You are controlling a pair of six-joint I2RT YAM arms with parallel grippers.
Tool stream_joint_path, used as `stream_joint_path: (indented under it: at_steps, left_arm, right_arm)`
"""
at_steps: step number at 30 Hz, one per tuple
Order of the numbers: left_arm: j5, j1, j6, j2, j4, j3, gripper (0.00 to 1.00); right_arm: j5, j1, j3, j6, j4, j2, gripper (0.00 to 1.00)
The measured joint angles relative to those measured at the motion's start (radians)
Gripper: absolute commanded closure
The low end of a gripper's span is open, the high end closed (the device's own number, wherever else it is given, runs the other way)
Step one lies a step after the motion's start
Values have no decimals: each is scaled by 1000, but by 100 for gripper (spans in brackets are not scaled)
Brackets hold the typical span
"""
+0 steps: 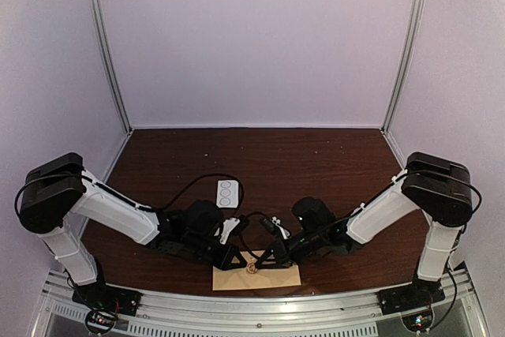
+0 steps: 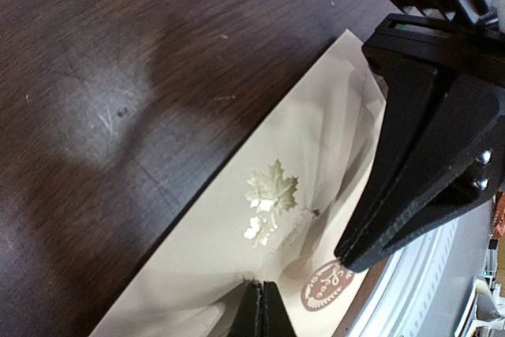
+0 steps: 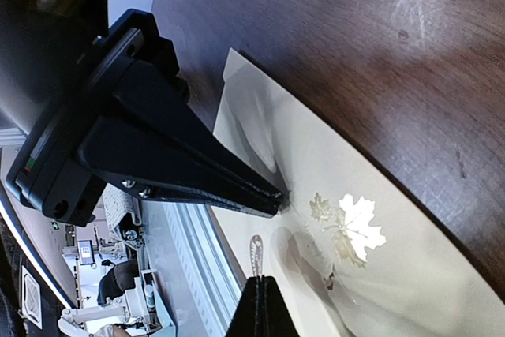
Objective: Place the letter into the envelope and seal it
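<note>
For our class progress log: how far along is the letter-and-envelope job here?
Not quite done: no loose letter shows; the envelope lies flat, flap apparently folded down, a gold leaf sticker on it. In hand: the left tool and right tool, both shut, tips down on the envelope beside that sticker. Left: sticking the round seal sticker onto the flap, then lifting away; whether the seal will hold cannot be told.

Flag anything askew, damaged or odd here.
Nothing spilled or torn. The envelope lies at the very near edge of the table, and its paper looks slightly creased near the gold leaf sticker, where the left tool and right tool press, both shut.
</note>
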Motion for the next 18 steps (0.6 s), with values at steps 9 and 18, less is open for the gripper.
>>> stream_joint_path:
  at_steps: [9,18]
  left_arm:
    - [0,0,0,0,0,0,100]
    - [0,0,0,0,0,0,100]
  right_arm:
    - [18,0,-2,0,-12,2,100]
    - [26,-3,-9,0,-22,16,100]
